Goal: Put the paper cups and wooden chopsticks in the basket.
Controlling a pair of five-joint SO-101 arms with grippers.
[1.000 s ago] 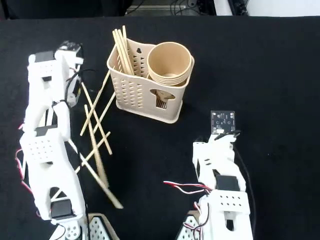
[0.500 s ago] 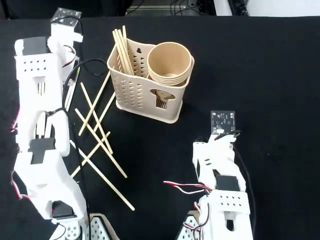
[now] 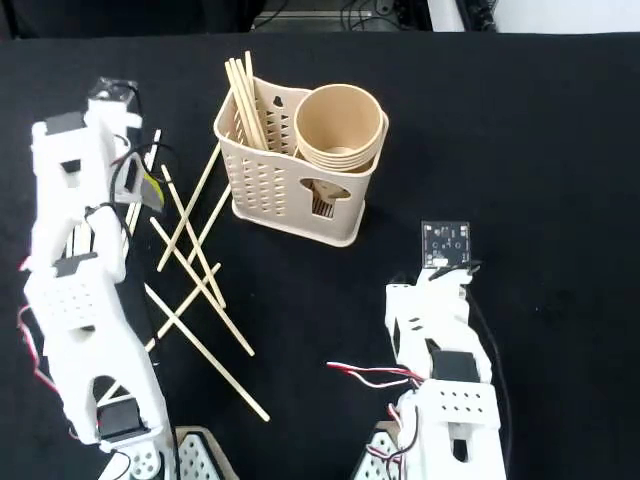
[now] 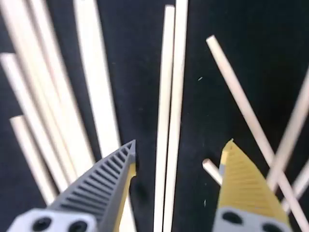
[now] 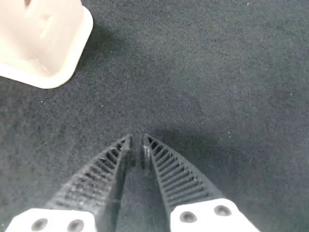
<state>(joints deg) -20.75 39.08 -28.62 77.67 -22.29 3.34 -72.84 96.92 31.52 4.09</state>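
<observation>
Left gripper (image 4: 181,142), jaws wide apart — two wooden chopsticks (image 4: 179,72) lie side by side between them, others scattered around.

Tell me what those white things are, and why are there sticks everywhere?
The white things are two small robot arms. One picture looks down from above the black table. In it the left arm stands by the sticks, and the right arm is near the bottom middle. The other two pictures come from little cameras on each arm's wrist, looking out past its pincers.

The sticks are wooden chopsticks. Some already stand in the basket, next to a stack of paper cups. The loose chopsticks lie scattered on the table.

The left gripper is open over two of them lying side by side, and it holds nothing. The right gripper is shut and empty, over bare table beside the basket.
</observation>
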